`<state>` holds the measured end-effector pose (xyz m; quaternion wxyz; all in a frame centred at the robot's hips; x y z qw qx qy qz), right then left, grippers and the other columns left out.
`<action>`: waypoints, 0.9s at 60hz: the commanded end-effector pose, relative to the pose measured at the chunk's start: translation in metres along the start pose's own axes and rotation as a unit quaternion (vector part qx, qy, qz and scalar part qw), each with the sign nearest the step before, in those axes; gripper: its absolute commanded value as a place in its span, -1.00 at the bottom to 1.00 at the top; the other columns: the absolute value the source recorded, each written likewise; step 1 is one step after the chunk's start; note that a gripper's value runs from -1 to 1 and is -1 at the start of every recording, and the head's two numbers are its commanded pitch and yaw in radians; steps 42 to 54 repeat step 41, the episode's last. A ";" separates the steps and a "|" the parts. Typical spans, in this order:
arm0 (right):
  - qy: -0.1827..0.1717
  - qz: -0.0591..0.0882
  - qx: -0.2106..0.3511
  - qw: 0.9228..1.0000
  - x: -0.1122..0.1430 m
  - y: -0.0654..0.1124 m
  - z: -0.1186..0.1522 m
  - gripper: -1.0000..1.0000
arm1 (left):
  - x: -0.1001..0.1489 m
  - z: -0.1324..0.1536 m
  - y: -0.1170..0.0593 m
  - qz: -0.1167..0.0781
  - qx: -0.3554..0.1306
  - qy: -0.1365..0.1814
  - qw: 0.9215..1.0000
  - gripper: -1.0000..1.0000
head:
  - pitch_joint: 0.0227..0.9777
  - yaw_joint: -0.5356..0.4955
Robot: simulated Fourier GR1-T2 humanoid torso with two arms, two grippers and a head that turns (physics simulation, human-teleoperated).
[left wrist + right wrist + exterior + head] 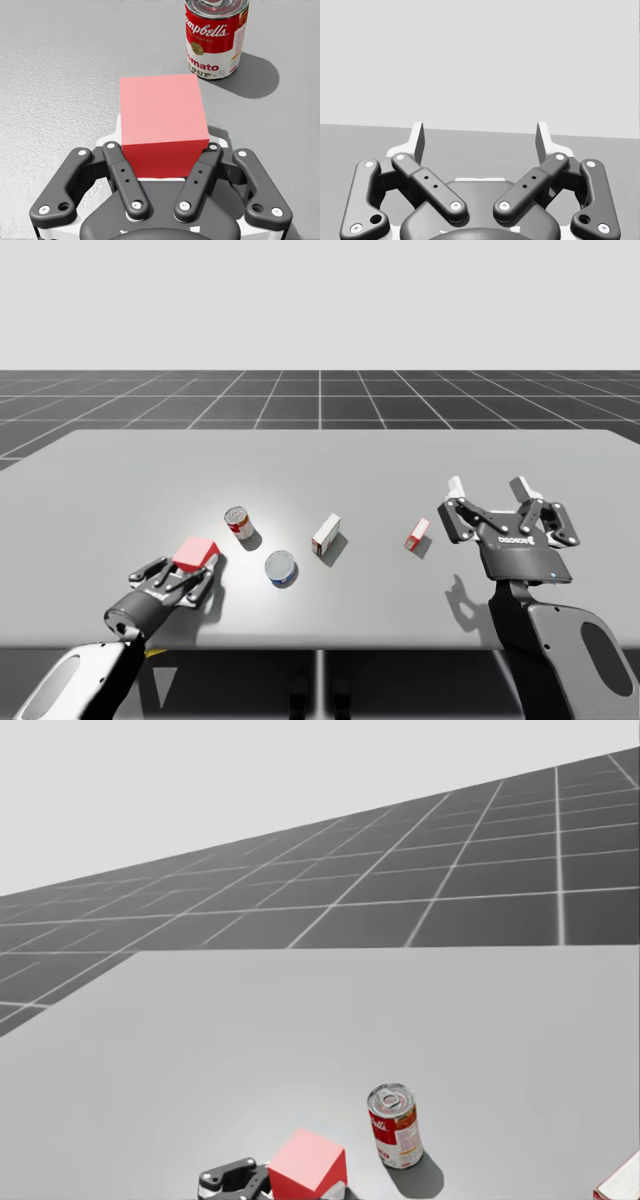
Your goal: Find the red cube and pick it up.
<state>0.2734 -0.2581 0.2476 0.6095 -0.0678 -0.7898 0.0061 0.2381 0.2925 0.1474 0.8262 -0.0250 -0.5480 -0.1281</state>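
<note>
red cube (195, 554): plain matte red, flat faces, square edges; over the near-left part of the table (350, 460).
left gripper (169, 142): pinching the red cube from both flanks.
red-and-white can (238, 522): upright, near, at the cube's 1 o'clock.
blue can (281, 568): at the cube's 3 o'clock.
right gripper (488, 488): spread wide with nothing between its fingers, well apart, toward 3 o'clock.

The red cube (195, 553) sits between my left jaws. From it, the red-and-white tin can (238, 522) stands at 1 o'clock, the blue-and-silver can (280, 568) at 4, and the white-and-red carton (326, 535) and small red box (417, 534) at 3.
</note>
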 end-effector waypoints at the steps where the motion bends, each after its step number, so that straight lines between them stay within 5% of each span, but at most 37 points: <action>1: 0.001 0.000 -0.002 1.000 0.000 -0.001 -0.001 -1.00 | 0.024 0.007 -0.013 -0.016 -0.063 -0.023 0.998 1.00 | -0.05 0.96; 14: 0.001 0.002 -0.003 1.000 0.000 -0.001 -0.001 -1.00 | 0.071 0.025 -0.012 -0.045 -0.040 -0.070 0.996 1.00 | -0.05 0.96; 30: 0.002 0.000 -0.004 1.000 0.000 -0.002 -0.001 -1.00 | 0.123 0.053 -0.009 -0.053 -0.018 -0.138 0.989 1.00 | -0.07 0.95; 41: 0.003 0.000 -0.004 1.000 0.000 -0.003 -0.002 -1.00 | 0.152 0.074 -0.011 -0.031 -0.004 -0.202 0.979 1.00 | -0.09 0.94; 54: 0.003 0.000 -0.004 1.000 0.000 -0.003 -0.002 -1.00 | 0.152 0.074 -0.011 -0.031 -0.004 -0.202 0.979 1.00 | -0.09 0.94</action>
